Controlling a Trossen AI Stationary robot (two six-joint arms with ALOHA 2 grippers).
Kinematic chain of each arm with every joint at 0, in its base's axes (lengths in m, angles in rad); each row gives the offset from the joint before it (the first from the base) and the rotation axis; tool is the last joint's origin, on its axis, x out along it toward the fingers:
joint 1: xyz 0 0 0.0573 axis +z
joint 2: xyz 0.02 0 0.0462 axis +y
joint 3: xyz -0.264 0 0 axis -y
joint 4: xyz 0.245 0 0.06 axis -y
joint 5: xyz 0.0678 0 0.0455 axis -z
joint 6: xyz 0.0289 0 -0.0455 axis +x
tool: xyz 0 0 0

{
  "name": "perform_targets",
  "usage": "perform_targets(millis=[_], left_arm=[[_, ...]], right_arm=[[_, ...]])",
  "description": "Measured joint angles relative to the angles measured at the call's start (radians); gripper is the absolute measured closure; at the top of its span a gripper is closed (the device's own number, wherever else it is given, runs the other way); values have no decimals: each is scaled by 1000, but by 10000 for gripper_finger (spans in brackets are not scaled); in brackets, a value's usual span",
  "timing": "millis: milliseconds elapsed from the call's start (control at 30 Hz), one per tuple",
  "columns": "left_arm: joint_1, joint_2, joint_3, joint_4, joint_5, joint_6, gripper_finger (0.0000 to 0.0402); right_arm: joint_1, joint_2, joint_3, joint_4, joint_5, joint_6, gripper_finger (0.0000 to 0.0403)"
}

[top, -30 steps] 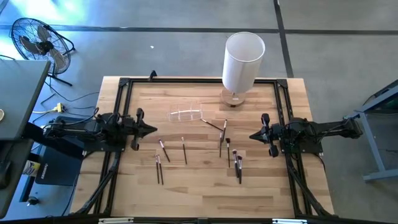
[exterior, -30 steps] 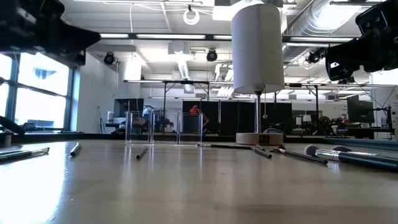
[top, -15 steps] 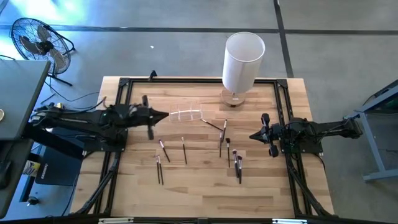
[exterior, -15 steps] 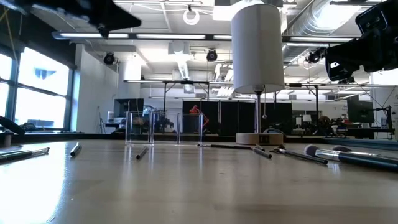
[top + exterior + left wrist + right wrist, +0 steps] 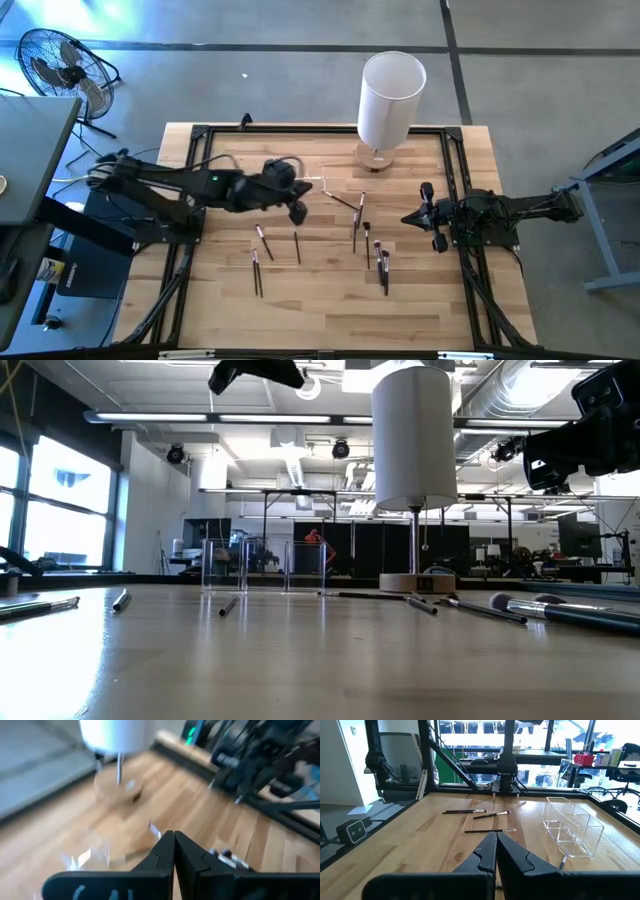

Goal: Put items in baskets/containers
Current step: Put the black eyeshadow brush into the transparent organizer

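Observation:
Several thin dark brushes (image 5: 296,243) lie flat on the wooden table, one group left of centre and another (image 5: 368,240) right of centre. The clear container (image 5: 316,183) stands beyond them; it shows best in the right wrist view (image 5: 572,832), and my left arm partly covers it from above. My left gripper (image 5: 299,212) hangs shut above the table beside the container, slanting down, and holds nothing; the low view shows it high up (image 5: 255,372). My right gripper (image 5: 405,218) waits shut and level at the table's right side, also with nothing in it.
A tall white cylinder (image 5: 392,95) on a round wooden base (image 5: 375,157) stands at the far edge, right of the container. A black frame (image 5: 200,135) runs round the table. Bare wood lies along the near edge.
My left gripper has risen from its rest at the table's left side and swung toward the middle, ending above the spot beside the clear container. It has tipped downward and rolled, staying shut. Brushes and container have not moved.

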Motion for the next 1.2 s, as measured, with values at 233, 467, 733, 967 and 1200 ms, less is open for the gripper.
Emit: perform_targets(millis=[233,467,733,967,1200], left_arm=[[3,198,261,-414,69,-399,401],[3,245,206,-526,196,-706,400],[24,246,69,-484,278,-889,332],[79,317,37,-395,328,-931,290],[139,465,43,-330,500,-931,289]], right_arm=[[0,0,0,0,0,0,399],[0,0,0,0,0,0,398],[0,0,0,0,0,0,395],[0,0,0,0,0,0,396],[0,6,0,0,0,0,397]])
